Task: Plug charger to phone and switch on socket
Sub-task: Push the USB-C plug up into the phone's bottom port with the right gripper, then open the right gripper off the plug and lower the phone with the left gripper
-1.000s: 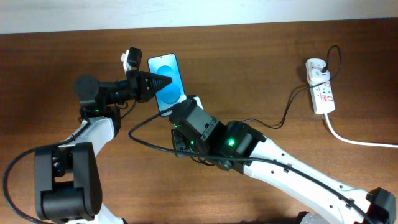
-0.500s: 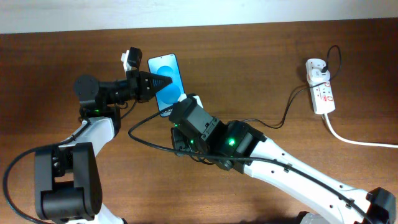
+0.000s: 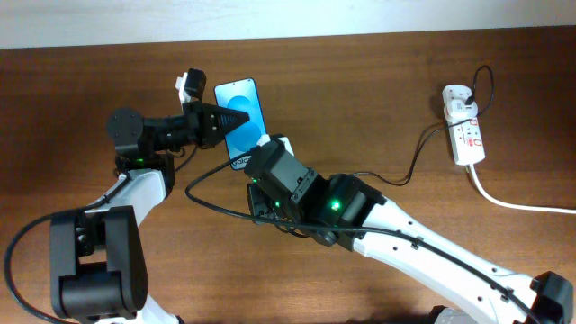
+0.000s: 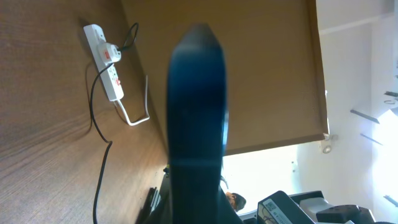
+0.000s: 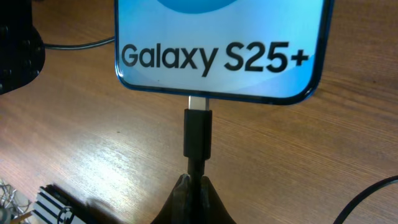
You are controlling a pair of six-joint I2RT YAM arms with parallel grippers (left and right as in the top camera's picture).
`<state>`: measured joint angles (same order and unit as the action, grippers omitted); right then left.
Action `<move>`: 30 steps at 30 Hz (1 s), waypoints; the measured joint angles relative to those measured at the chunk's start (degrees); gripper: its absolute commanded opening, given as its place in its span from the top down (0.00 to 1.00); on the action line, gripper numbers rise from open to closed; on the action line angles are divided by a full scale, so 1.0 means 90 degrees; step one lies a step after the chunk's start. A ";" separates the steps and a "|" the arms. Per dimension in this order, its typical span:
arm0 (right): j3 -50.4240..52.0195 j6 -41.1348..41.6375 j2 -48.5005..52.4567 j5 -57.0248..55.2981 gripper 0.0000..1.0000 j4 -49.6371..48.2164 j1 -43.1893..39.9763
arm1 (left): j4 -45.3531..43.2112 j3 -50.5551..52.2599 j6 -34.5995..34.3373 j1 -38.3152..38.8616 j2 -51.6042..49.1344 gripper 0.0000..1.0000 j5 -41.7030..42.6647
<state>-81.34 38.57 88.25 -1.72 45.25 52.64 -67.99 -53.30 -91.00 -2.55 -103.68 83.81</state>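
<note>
Grained wood table (image 5: 311,162) | glossy rectangular phone (image 5: 217,37) | boxy black charger (image 5: 198,134) tip

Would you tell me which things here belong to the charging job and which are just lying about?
Belong to the job: slim blue-screened smartphone; thin black charger cable with its black connector tip and white plug adapter; white power strip.
Just there: thick white power-strip cord; brown wooden table.

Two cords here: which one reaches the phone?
The thin black charger cable, its tip at the phone's bottom edge; the thick white cord leaves the power strip.
</note>
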 measured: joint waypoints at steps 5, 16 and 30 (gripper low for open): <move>0.0000 -0.0005 0.0000 -0.0148 0.96 -0.0075 0.0000 | 0.0000 0.0000 -0.0002 -0.0007 0.0000 1.00 -0.0032; 0.0015 -0.0233 0.0012 -0.0406 0.88 -0.0721 0.0032 | 0.0024 -0.0109 -0.0078 -0.0158 0.0000 1.00 -0.0175; 0.0092 -0.0675 0.0017 -0.0736 0.96 -0.1370 -0.0236 | -0.0029 -0.0231 -0.0078 -0.0148 0.0000 1.00 -0.0714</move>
<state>-80.51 32.49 88.40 -8.34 32.93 50.52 -68.25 -55.37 -91.70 -3.88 -103.68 77.38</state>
